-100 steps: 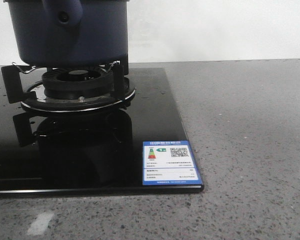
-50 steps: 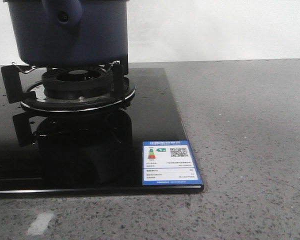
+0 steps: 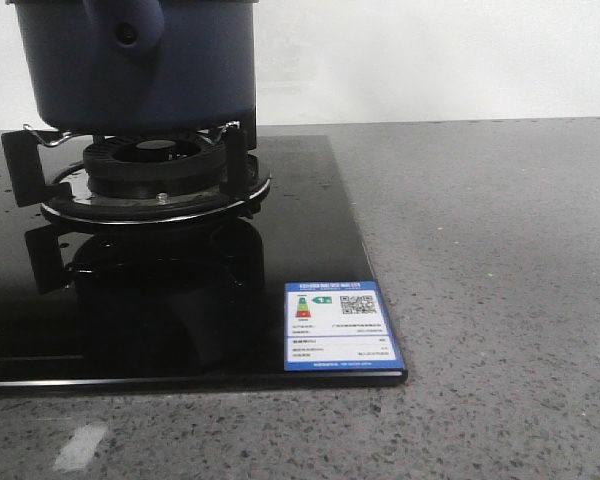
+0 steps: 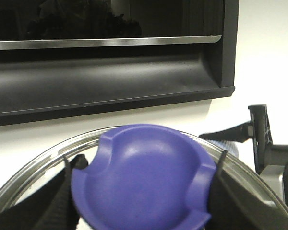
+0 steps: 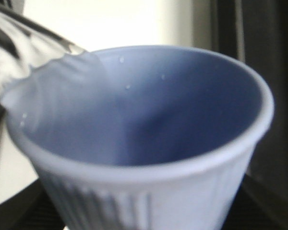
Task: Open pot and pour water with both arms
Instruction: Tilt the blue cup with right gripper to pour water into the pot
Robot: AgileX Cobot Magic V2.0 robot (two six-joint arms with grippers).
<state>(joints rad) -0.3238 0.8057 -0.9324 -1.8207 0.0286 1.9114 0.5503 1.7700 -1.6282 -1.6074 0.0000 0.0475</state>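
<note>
Front view, pot (image 3: 140, 65) on burner (image 3: 152, 178), label (image 3: 340, 326)

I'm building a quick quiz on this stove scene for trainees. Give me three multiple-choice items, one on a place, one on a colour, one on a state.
1. Where does the pot stand?
A. on the burner grate at the left of the black hob
B. on the grey counter at the right
C. on the blue label

2. What colour is the lid knob in the left wrist view?
A. red
B. purple-blue
C. silver

3. How does the ribbed cup look in the right wrist view?
A. capped with a lid
B. lying on the counter
C. open-mouthed, close before the camera

Answers:
1. A: the front view shows it on the grate over the burner.
2. B: the knob is purple-blue, ringed by a glass lid with a metal rim.
3. C: its pale blue inside is open to view.
</note>
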